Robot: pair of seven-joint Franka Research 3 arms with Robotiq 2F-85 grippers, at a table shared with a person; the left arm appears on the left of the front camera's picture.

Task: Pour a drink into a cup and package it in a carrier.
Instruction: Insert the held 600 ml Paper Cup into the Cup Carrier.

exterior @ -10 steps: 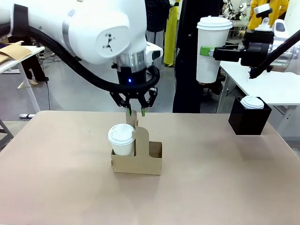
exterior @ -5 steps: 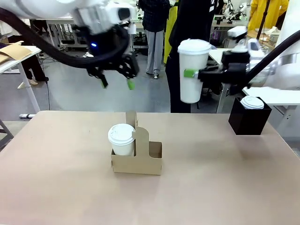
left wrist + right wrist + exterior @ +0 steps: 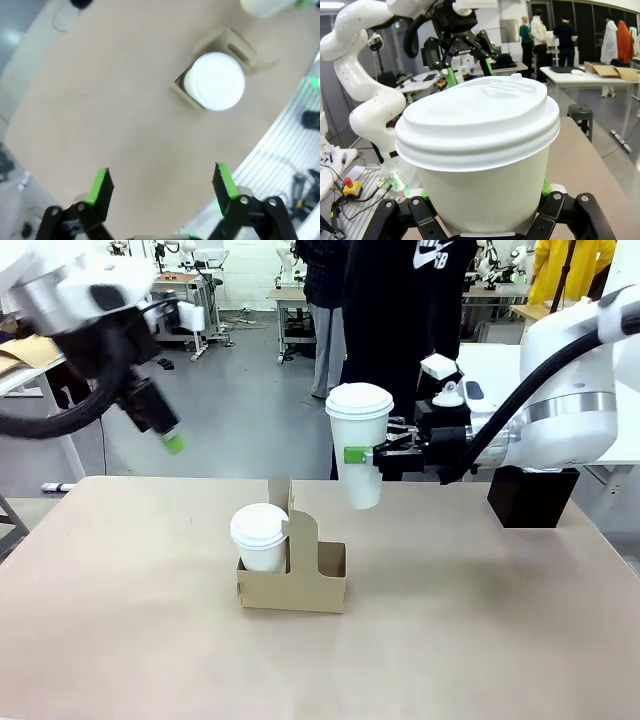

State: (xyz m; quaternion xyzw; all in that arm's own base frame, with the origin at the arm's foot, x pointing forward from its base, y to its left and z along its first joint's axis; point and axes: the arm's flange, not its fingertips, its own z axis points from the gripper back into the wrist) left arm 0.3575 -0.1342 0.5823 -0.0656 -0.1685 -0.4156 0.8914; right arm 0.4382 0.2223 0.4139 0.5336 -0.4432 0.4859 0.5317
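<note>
Carrier [image 3: 292, 575]: brown cardboard, stands on the tan table [image 3: 480, 620] near its middle, tall handle tab upright. All places below are taken from it.

Small cup [image 3: 259, 537]: white, lidded, seated in the carrier's pocket on the robot's left of the tab. Its lid rises above the pocket wall. The inner wall of the other pocket shows. From the left wrist camera the same lid [image 3: 215, 81] reads as a white disc with cardboard corners [image 3: 239, 46] around it.

Tall cup [image 3: 358, 445]: white, lidded, about upright. It hangs in the air above and to the right of the carrier, just past the tab, clear of both cardboard and table. What it holds cannot be told through the lid.

Right gripper [image 3: 362, 454]: clamped on the tall cup's body at mid height, reaching in from the carrier's right. One green pad shows on the cup's near side. In the right wrist view the cup [image 3: 480, 150] stands between the black fingers.

Left gripper [image 3: 162, 187]: fingers spread wide, nothing between the green pads. High up and well apart from the carrier, on its left.

Black box [image 3: 532, 495]: on the table well to the carrier's right, partly behind the right arm.

Person in a black top [image 3: 400, 320]: stands beyond the table's far edge, behind the carrier.
</note>
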